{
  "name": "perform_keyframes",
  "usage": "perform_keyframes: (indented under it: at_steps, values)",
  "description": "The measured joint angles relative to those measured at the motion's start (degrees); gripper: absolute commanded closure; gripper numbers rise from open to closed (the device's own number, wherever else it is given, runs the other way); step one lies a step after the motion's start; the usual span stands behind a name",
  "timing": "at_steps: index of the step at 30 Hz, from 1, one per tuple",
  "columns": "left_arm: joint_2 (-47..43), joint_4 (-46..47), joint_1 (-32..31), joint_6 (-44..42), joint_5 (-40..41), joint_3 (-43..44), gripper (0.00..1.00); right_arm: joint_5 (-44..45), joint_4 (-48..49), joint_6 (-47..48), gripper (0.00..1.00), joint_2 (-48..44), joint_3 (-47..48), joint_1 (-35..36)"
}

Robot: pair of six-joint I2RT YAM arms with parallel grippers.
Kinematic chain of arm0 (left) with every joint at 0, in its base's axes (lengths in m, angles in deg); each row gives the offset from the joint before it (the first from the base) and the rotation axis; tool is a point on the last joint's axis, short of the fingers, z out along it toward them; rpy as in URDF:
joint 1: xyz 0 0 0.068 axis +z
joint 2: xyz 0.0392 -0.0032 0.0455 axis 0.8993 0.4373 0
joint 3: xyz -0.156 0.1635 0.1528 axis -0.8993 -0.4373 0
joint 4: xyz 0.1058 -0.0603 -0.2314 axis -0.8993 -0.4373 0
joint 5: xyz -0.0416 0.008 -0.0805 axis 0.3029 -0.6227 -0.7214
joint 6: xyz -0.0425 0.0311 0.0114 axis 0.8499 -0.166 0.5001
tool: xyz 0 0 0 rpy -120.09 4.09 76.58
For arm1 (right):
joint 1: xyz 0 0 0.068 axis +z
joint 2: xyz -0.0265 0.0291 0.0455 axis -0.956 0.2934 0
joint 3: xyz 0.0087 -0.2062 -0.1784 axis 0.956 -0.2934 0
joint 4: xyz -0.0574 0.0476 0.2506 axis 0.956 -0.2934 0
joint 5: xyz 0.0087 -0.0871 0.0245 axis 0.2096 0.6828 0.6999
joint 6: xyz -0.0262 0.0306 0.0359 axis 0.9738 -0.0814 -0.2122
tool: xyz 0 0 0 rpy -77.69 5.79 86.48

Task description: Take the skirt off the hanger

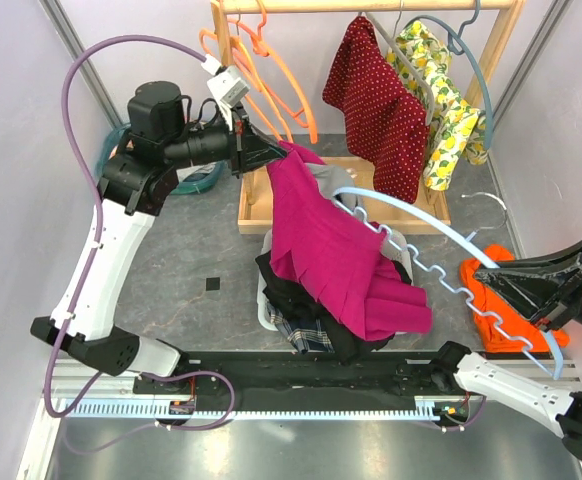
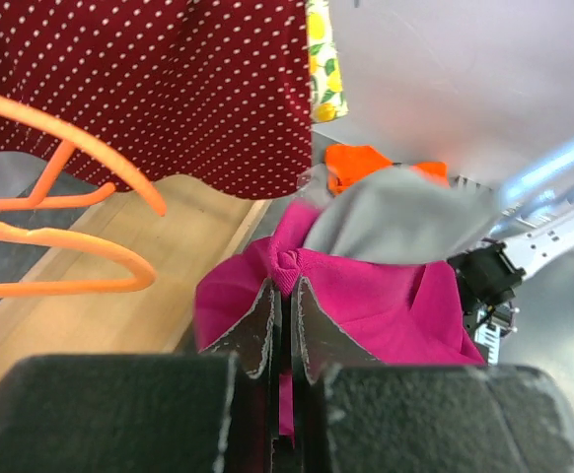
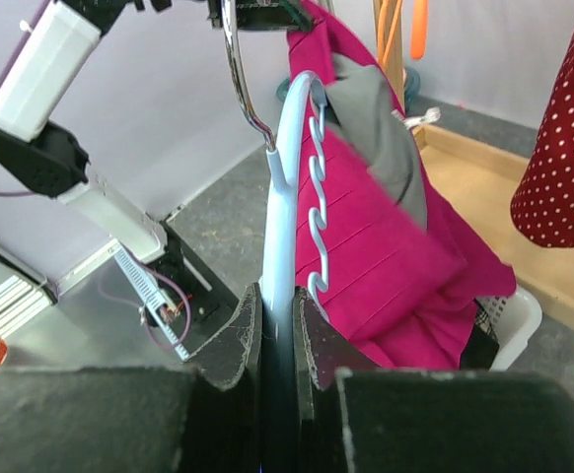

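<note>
A magenta pleated skirt [image 1: 336,255] with grey lining hangs from my left gripper [image 1: 271,152], which is shut on its top edge; the pinched fabric shows in the left wrist view [image 2: 289,271]. The skirt's lower part lies on a heap of clothes in a white basket [image 1: 265,300]. A light blue hanger [image 1: 441,270] with a wavy lower bar runs from the skirt to my right gripper [image 1: 531,300], which is shut on its bar [image 3: 282,256]. The hanger's metal hook [image 3: 238,69] is near my right gripper. The skirt [image 3: 386,246] still drapes beside the hanger.
A wooden rack at the back holds a red dotted garment [image 1: 376,100], a lemon-print garment [image 1: 441,95] and orange hangers [image 1: 261,70]. An orange cloth [image 1: 491,300] lies at right. A wooden tray [image 1: 256,205] is the rack's base. A teal basket lies at left.
</note>
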Motion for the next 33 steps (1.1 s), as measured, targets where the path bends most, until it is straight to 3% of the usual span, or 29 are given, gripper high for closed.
perform_keyframes:
  at_steps: [11, 16, 23, 28, 33]
  values:
    - [1.40, -0.74, 0.00, 1.14, 7.13, 8.76, 0.98, 1.75, -4.94, 0.87, 1.00, 0.26, 2.03, 0.00]
    - [0.63, -1.53, -1.14, 1.36, 0.24, 8.87, 0.98, 9.22, -3.30, 0.07, 1.00, -0.68, 3.30, 0.00]
    - [0.63, -1.86, -4.92, 4.39, -8.79, 9.94, 0.98, 20.00, 8.20, -1.57, 1.00, -2.71, -7.96, -0.04]
    - [-0.37, 1.09, -6.54, 6.58, -13.29, 8.55, 0.98, 23.12, 13.31, -1.99, 1.00, 4.59, -7.48, -0.04]
    - [-2.38, 1.57, -13.73, 4.31, -14.27, -1.81, 0.98, 23.89, 18.12, -1.95, 1.00, 14.99, -3.91, -0.04]
